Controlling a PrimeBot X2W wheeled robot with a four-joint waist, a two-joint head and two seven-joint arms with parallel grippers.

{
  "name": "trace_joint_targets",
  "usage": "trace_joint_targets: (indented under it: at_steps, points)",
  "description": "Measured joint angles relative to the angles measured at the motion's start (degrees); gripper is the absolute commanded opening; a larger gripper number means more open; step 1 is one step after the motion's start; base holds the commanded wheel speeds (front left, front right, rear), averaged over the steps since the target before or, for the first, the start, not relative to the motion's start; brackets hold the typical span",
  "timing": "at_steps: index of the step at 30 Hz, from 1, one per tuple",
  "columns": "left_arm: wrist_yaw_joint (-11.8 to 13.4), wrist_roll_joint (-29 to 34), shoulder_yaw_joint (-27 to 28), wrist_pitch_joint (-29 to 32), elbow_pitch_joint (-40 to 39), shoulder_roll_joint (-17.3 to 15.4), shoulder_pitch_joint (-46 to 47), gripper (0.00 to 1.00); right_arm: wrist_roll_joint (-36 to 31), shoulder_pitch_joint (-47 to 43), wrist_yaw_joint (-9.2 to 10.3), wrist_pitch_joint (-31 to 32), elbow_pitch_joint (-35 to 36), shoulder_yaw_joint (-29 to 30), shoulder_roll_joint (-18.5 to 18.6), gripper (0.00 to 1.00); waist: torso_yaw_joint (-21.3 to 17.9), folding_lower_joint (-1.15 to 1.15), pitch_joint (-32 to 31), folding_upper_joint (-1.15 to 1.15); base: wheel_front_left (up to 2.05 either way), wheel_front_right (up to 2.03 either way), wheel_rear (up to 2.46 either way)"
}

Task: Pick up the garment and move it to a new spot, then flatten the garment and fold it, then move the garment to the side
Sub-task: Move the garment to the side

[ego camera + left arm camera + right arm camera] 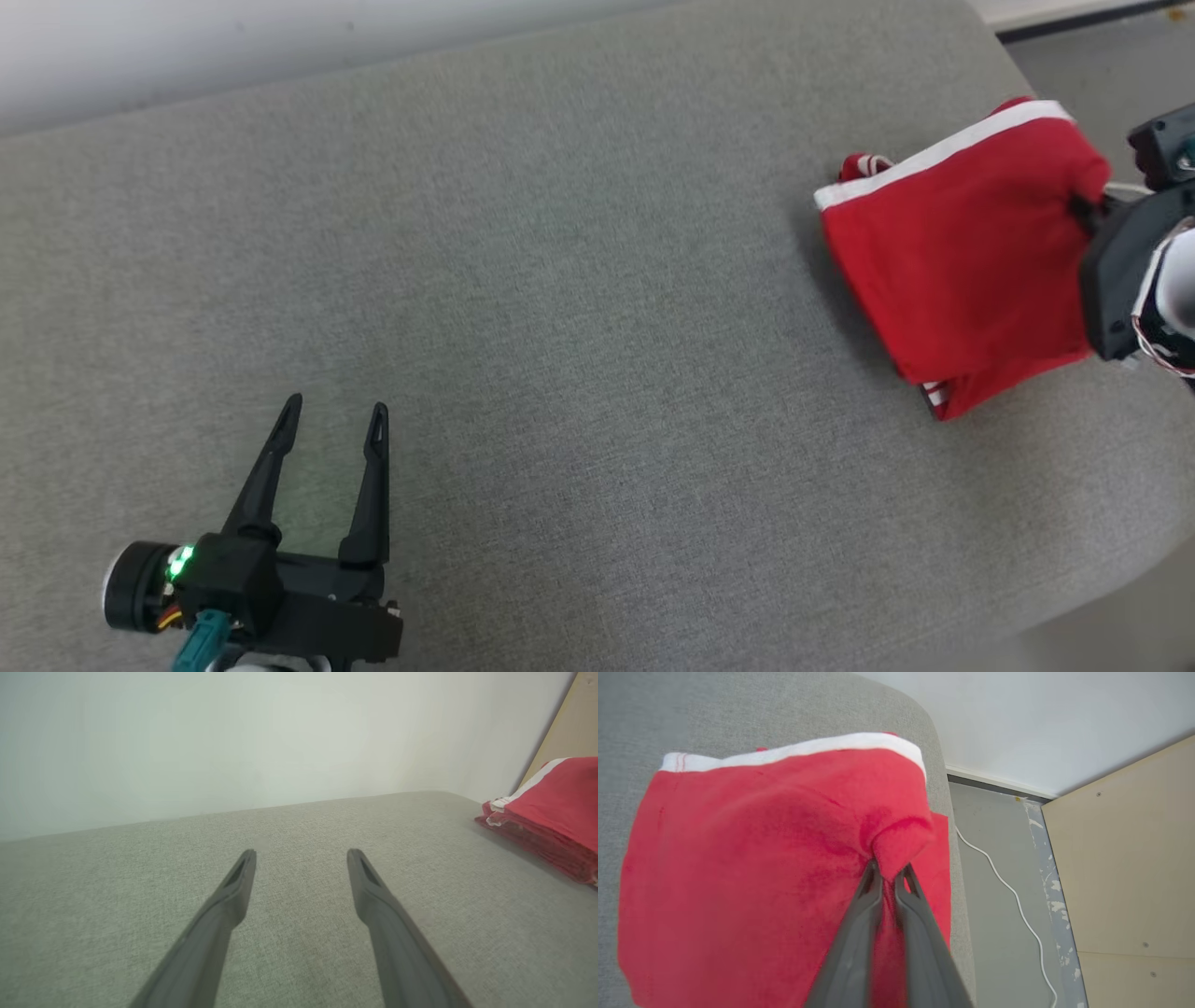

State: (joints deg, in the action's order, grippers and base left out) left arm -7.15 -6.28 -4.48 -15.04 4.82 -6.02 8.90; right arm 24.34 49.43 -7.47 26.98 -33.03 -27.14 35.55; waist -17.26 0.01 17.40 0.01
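Near left: the left gripper [336,404] sits low over the grey cushion [597,327], its two long dark fingers spread wide with nothing between them. A green light [177,563] glows on its body. In the left wrist view, the left gripper [302,851] points across the bare cushion [93,896] toward the pale wall [233,742].

Middle: plain grey woven fabric lies between the two grippers, which are well apart.

Far right: the red garment [962,252] lies folded in layers near the cushion's right edge, and a white band [943,149] runs along its far side. A corner of the lower layers, with white stripes, shows at its near edge. In the left wrist view the garment [556,807] appears as a stack at the right margin.

Far right, at the garment's right side: the right gripper [1083,213] meets the cloth. In the right wrist view, the right gripper [888,867] has its fingers pressed almost together, pinching a raised fold of the garment [752,858]. The white band [794,753] lies beyond that fold, and the grey cushion [738,704] shows past it.

Farthest: the wall [187,47] runs behind the cushion. In the right wrist view, beside the cushion's rounded corner, a grey floor [994,858] carries a thin white cable [1008,886]. A beige panel [1125,858] adjoins the floor below the wall [1041,718].
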Motion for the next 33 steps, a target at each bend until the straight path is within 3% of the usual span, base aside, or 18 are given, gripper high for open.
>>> trace_joint_targets:
  at_steps: [7,11,16,17,18,19,26,33]
  points:
    - [-0.24,0.18,-1.27,0.0,-0.57,-1.98,0.83,1.0,-4.53,0.54,-0.02,-7.02,-5.98,-1.6,1.97,0.0,-0.12,0.0,4.43,0.0,0.0,0.0,0.0]
    - [-0.25,0.58,-1.66,0.0,-1.72,-3.03,1.04,1.0,-8.4,1.09,-0.01,-12.74,-12.68,2.24,2.34,0.0,0.79,0.0,6.76,0.0,0.0,0.0,0.0]
    - [-0.25,0.7,-1.69,0.0,-2.4,-3.27,1.88,1.0,-11.39,1.27,-0.01,-15.44,-17.9,6.26,0.99,0.0,1.81,0.0,7.88,0.0,0.0,0.0,0.0]
    - [-0.25,0.87,-1.77,0.0,-2.5,-3.26,1.88,1.0,-12.02,1.35,-0.01,-16.18,-18.82,7.08,0.53,0.24,2.04,0.0,8.06,0.0,0.0,0.0,0.0]
    - [-0.25,1.03,-1.81,0.0,-2.68,-3.21,1.94,1.0,-12.71,1.39,-0.01,-16.81,-19.82,7.71,0.0,0.94,2.27,0.0,8.14,0.0,0.0,0.0,0.0]
    - [-0.25,1.12,-1.88,0.0,-2.9,-3.14,1.99,1.0,-13.04,1.38,-0.01,-17.74,-20.48,8.36,-0.66,1.0,2.46,0.0,8.14,0.0,0.0,0.0,0.0]
    - [0.13,0.44,-1.09,0.0,-3.82,-1.76,1.48,1.0,-14.47,0.74,-0.01,-26.04,-23.27,11.92,-3.76,1.0,2.91,-0.01,5.52,0.0,0.0,0.0,0.0]
    - [0.07,-2.35,-0.27,0.0,-2.97,-0.24,-2.47,1.0,-12.34,-2.5,-0.01,-32.2,-21.51,12.21,-6.21,1.0,3.25,-0.02,0.27,-0.01,0.0,0.0,0.0]
